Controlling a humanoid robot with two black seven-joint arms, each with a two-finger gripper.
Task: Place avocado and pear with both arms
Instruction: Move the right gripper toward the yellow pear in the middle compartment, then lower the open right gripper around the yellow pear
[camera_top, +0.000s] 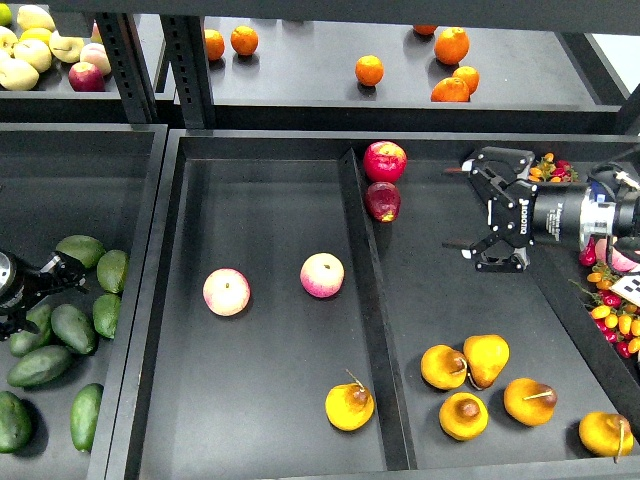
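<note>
A golden-yellow pear with a brown patch and a thin stem lies alone at the front of the middle compartment. Several more pears lie in the right compartment. My right gripper is open and empty, hovering over the right compartment behind those pears. My left gripper is small and dark at the far left, among green fruits in the left bin. It is open. None of these fruits reads clearly as the very dark avocado; it may be hidden.
Two pink-yellow apples lie in the middle compartment, and two red apples by the divider. Small red and orange fruits line the right edge. Oranges and pale apples sit on the shelf behind.
</note>
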